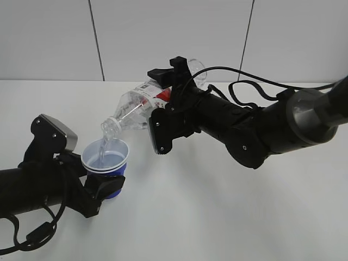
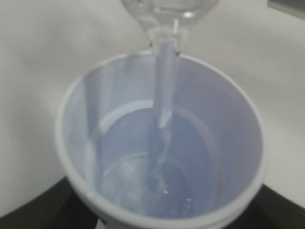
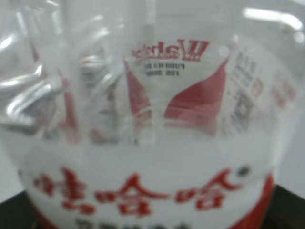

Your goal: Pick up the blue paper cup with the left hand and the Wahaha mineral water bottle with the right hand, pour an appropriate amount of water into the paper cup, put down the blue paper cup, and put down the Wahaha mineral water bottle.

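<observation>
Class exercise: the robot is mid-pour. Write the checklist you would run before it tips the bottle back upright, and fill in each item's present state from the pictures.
1. Left pincer grips the blue paper cup: ok.
2. Right pincer grips the Wahaha mineral water bottle: ok.
3. Bottle mouth above the cup opening: ok.
4. Water stream lands inside the cup: ok.
5. Water level below the rim: ok, cup only partly filled.
6. Spills on the table: none visible.

Left tool (image 1: 100, 182) clamped low at left; right tool (image 1: 166, 117) clamped, arm reaching in, wrist rolled.
</observation>
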Controlling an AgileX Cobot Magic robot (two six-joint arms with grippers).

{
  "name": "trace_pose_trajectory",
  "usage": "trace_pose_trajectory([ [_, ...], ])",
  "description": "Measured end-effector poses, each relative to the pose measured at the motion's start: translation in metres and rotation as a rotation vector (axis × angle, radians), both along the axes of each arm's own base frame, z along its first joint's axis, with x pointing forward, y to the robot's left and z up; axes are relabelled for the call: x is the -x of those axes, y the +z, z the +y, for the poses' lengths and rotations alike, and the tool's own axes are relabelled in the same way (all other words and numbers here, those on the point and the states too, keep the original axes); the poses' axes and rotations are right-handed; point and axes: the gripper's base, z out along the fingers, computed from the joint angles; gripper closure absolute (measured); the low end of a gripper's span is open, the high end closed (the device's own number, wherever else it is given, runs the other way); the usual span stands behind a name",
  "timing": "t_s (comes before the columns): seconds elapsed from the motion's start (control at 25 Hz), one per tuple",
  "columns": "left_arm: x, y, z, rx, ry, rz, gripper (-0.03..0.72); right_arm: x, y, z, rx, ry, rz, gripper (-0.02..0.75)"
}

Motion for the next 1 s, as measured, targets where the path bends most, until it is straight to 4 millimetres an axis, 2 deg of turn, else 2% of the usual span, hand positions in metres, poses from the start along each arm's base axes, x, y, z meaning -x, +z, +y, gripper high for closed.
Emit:
trace_pose_trajectory([
  [0.24,0.0000,0.0000,0.0000,0.000,0.000,0.000,0.188,-0.0004,0.0005,-0.0005,-0.037,-0.012,0.020,0.243],
  [0.64,-0.0013,0.0007,0.0007,0.011,0.022,-0.001,0.188,-0.0005,0.0006,-0.0006,-0.272,-0.047,0.184,0.243],
  [1.0,-0.0076,0.0057,0.0039,0.077,0.120,-0.025,0.189,-0.0010,0.0007,-0.0013,-0.636,-0.107,0.438,0.243],
])
